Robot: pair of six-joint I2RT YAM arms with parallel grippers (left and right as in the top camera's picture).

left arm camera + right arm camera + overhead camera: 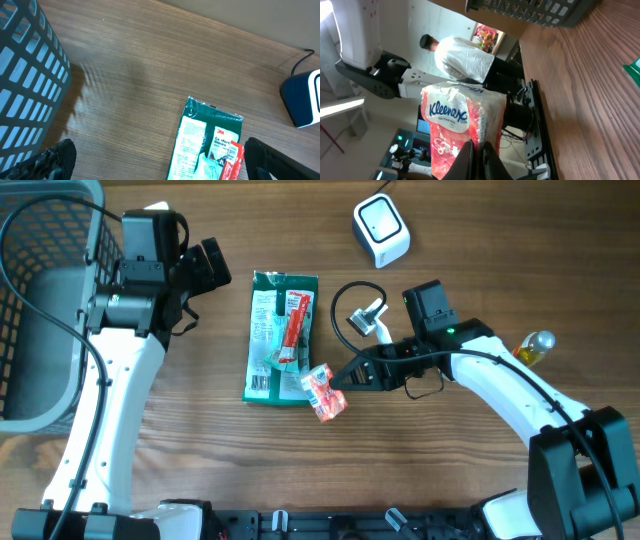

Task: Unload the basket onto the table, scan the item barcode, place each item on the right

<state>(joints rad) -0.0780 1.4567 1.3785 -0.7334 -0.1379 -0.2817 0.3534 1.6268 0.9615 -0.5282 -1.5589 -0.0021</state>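
Premises: robotics laboratory with a mock shop-checkout station.

Evidence, overhead view: a wood-grain worktop (pixel 200 450) carries a left arm (pixel 110 410) and a right arm (pixel 500 390), both based at the 6 o'clock edge. A grey shopping basket (pixel 30 418) sits at 9 o'clock and a white barcode scanner (pixel 381 230) at 1 o'clock.

Evidence, right wrist view: behind the worktop are a person in a white shirt (pixel 462 60), lit screens (pixel 410 142) and loose cabling (pixel 517 135).

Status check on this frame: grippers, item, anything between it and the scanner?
Left gripper open, empty, near basket. Right gripper shut on Kleenex pack, beside green glove packet. Black cable loop lies between pack and scanner.
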